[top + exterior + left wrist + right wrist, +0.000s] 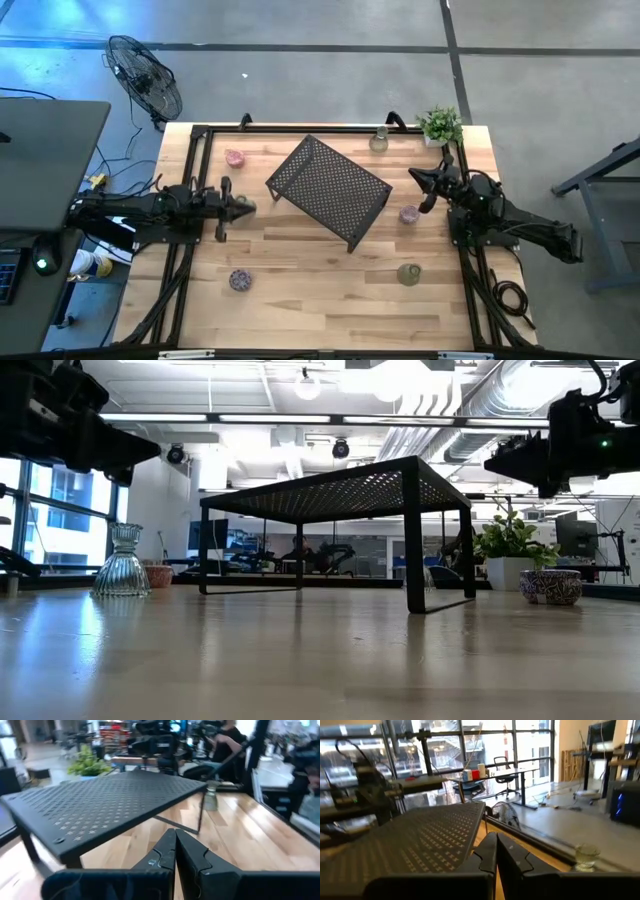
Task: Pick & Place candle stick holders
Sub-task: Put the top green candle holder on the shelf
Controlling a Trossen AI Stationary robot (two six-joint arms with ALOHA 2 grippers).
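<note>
Several small glass candle stick holders stand on their bases on the wooden table around the black perforated rack (328, 190). A pink one (234, 158) is at the far left and a purple one (239, 280) at the near left. A pale green one (408, 273) is at the near right, a pink one (409, 214) is beside the rack's right end, and a clear one (378, 140) is at the far edge. My left gripper (175, 845) is shut and empty, left of the rack. My right gripper (496, 847) is shut and empty, right of the rack, above the table.
A small potted green plant (440, 125) stands at the table's far right corner. The rack stands slantwise in the middle of the table on its legs. A fan (145, 75) stands on the floor beyond the far left corner. Bare wood lies along the near edge (320, 320).
</note>
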